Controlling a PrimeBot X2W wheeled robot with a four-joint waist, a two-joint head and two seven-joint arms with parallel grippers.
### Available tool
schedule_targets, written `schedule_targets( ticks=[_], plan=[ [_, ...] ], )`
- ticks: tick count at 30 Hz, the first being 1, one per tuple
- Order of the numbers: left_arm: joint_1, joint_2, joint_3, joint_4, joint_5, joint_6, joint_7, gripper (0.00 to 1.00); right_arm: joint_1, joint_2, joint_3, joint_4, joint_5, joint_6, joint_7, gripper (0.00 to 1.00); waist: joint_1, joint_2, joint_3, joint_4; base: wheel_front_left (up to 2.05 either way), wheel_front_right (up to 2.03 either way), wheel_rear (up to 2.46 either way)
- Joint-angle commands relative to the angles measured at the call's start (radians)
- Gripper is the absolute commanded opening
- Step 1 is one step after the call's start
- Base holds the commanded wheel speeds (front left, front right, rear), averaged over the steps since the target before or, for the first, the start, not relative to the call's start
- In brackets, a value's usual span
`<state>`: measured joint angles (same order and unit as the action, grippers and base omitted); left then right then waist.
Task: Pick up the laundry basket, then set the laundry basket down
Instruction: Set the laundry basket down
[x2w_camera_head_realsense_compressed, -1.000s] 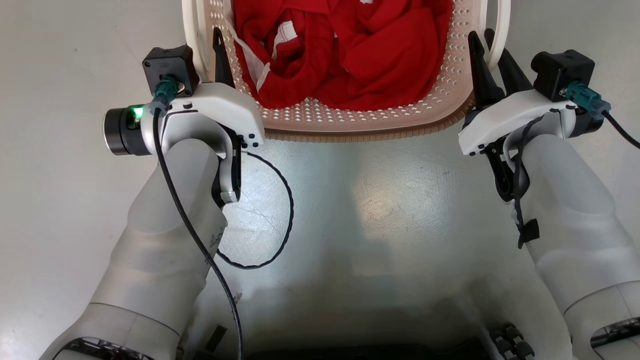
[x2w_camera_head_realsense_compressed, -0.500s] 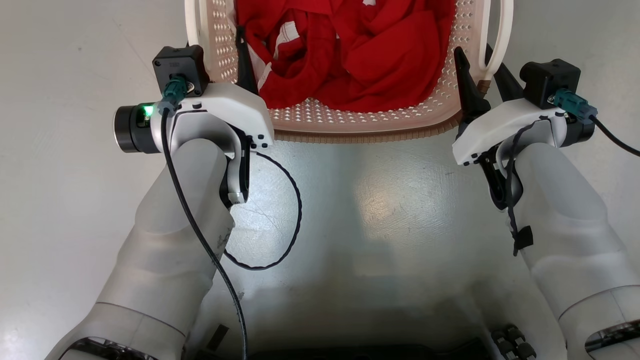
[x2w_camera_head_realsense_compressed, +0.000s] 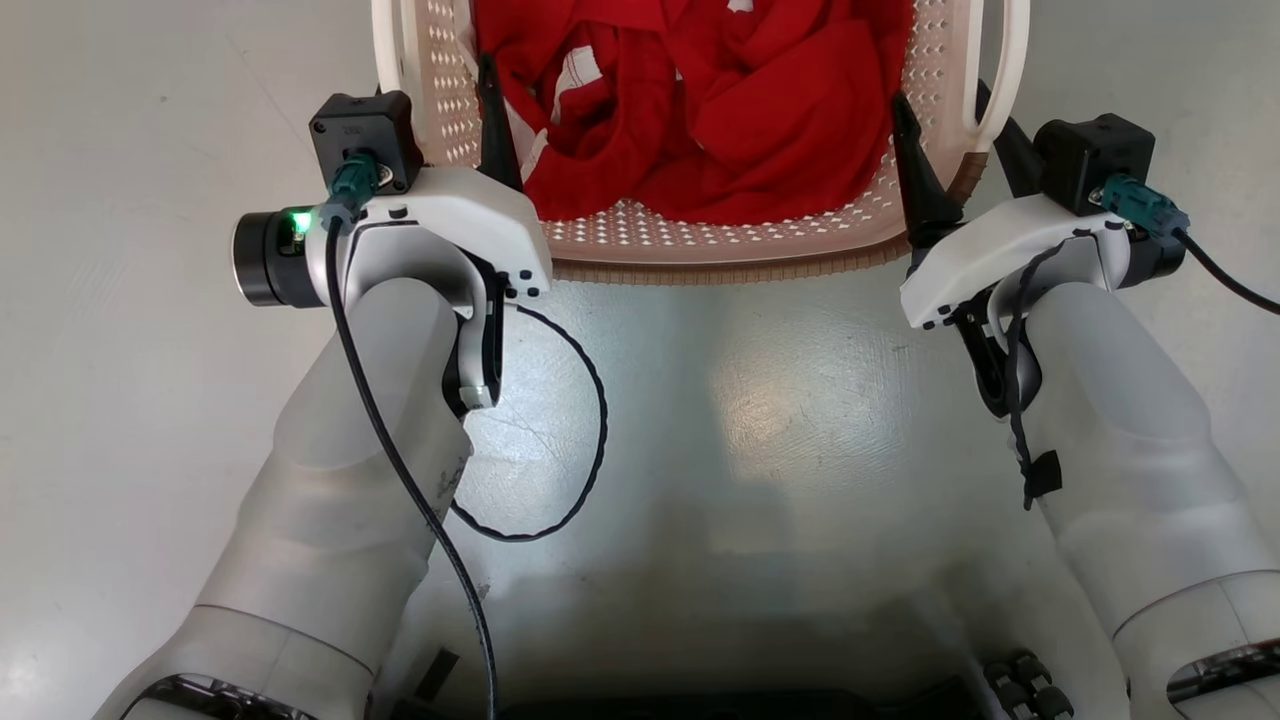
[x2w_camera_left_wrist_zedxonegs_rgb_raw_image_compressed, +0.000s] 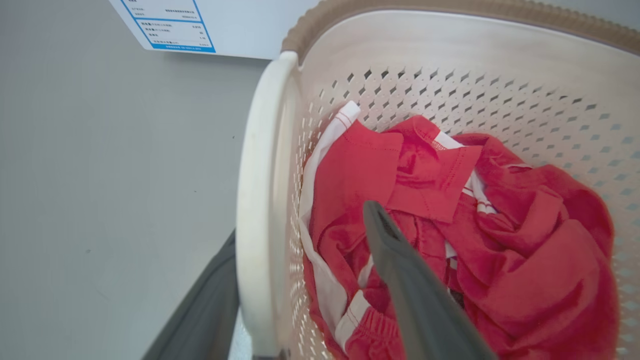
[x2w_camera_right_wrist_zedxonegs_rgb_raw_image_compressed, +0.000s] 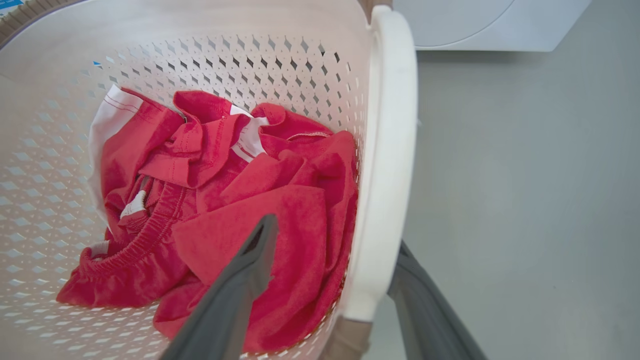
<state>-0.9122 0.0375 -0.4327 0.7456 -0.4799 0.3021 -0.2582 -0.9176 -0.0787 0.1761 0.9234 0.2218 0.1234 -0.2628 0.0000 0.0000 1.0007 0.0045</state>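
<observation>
both wider than before: left tool (x2w_camera_left_wrist_zedxonegs_rgb_raw_image_compressed: 300, 220), right tool (x2w_camera_head_realsense_compressed: 940, 100) astride basket (x2w_camera_head_realsense_compressed: 700, 268) handles (x2w_camera_head_realsense_compressed: 1005, 70)

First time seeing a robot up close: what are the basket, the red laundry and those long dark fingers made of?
Laundry basket: apparently moulded plastic, matte cream, pierced with diamond holes. Red laundry: soft knit cloth, judging by creases and stitched hems. Fingers: smooth dark grey, likely plastic or rubber; unclear which.

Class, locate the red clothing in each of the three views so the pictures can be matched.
Head view: red clothing at top centre, inside the laundry basket.
Left wrist view: red clothing at lower right.
Right wrist view: red clothing at centre left.
Shared landmark: the basket's perforated cream wall.
</observation>
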Motion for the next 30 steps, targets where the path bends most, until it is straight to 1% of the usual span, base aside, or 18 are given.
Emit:
schedule_targets(
  ticks=[1, 3, 9, 19, 30],
  plan=[
    [0.015, 0.013, 0.009, -0.015, -0.003, 0.004, -0.004, 1.00, 0.060, 0.029, 0.015, -0.017, -0.008, 0.007, 0.001, 0.96, 0.0000, 0.0000, 0.003, 0.000, 0.00, 0.00, 0.00],
    [0.014, 0.013, 0.007, -0.012, -0.008, 0.005, -0.004, 1.00, 0.059, 0.029, 0.012, -0.019, -0.011, 0.007, 0.001, 1.00, 0.0000, 0.0000, 0.005, 0.000, 0.00, 0.00, 0.00],
    [0.008, 0.013, 0.002, -0.005, -0.014, 0.009, -0.004, 1.00, 0.060, 0.029, 0.005, -0.024, -0.021, 0.007, 0.001, 1.00, 0.0000, 0.0000, 0.017, 0.002, 0.00, 0.00, 0.00],
    [0.003, 0.013, 0.009, 0.007, -0.006, 0.027, -0.004, 1.00, 0.068, 0.029, -0.009, -0.035, -0.035, 0.007, 0.001, 1.00, 0.0000, 0.0000, 0.022, 0.004, 0.00, 0.00, 0.00],
    [0.003, 0.013, 0.027, 0.003, 0.002, 0.032, -0.004, 1.00, 0.069, 0.029, -0.030, -0.047, -0.053, 0.007, 0.001, 1.00, 0.0000, 0.0000, 0.024, 0.007, 0.00, 0.00, 0.00]
  ],
)
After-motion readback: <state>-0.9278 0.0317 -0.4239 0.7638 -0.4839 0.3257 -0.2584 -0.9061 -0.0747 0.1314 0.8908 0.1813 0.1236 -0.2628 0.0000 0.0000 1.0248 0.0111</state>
